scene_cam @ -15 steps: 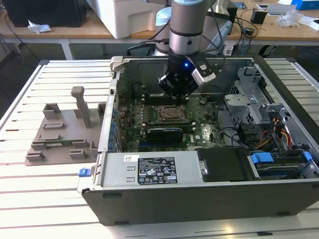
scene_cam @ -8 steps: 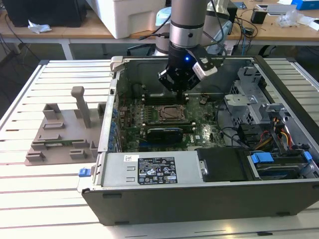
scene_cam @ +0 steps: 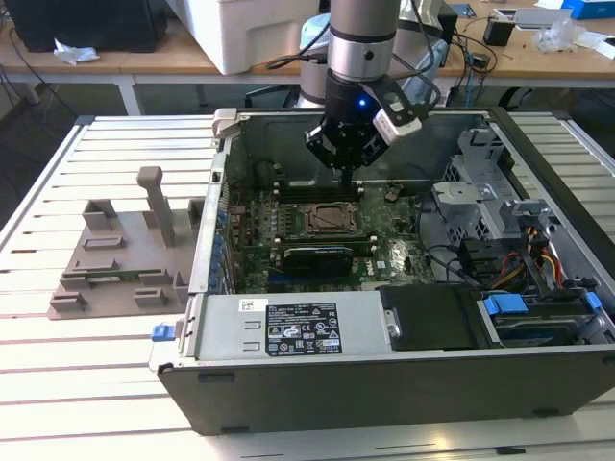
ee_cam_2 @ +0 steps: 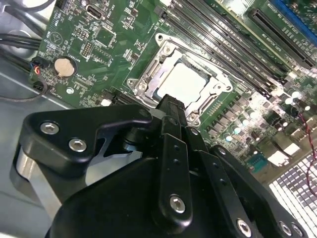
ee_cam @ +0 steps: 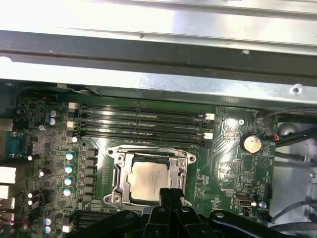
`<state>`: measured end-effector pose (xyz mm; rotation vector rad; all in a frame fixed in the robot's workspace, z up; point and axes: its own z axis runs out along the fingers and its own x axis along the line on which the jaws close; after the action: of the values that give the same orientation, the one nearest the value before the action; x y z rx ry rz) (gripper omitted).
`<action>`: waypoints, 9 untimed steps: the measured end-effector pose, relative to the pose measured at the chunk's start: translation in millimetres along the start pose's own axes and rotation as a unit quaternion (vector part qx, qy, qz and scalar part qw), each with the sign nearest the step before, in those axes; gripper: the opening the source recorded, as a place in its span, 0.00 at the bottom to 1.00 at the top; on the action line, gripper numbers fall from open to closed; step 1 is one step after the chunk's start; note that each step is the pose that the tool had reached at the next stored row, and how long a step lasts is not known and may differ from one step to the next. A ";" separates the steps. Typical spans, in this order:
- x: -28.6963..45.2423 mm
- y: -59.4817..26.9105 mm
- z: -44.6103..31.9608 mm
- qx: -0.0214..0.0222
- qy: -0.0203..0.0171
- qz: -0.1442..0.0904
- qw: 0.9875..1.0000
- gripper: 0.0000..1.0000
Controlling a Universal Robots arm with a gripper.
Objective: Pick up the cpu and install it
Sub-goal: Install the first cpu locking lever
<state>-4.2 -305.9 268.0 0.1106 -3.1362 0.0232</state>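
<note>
The cpu (ee_cam: 151,178) lies flat in the socket (ee_cam_2: 148,82), at 12 o'clock from the fingers (ee_cam_2: 171,111), which look pressed together, empty. Thin, light, stiff, fragile: hold it by opposite edges.

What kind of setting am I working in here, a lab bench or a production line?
Most likely a lab or workshop bench. An opened computer case lies on a slatted table, with cluttered desks behind. The gripper hangs over the motherboard, where the cpu sits in its socket.
</note>
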 end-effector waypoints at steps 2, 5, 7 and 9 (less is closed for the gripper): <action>0.0 -0.1 -6.6 0.000 0.000 0.000 1.000 0.11; 0.1 -0.2 -15.9 0.000 0.000 0.000 1.000 0.11; 0.1 -0.3 -19.2 0.000 0.000 0.000 1.000 0.11; 0.1 -0.3 -23.6 0.000 0.000 0.000 1.000 0.11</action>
<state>-4.2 -305.8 291.6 0.1105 -3.1362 0.0232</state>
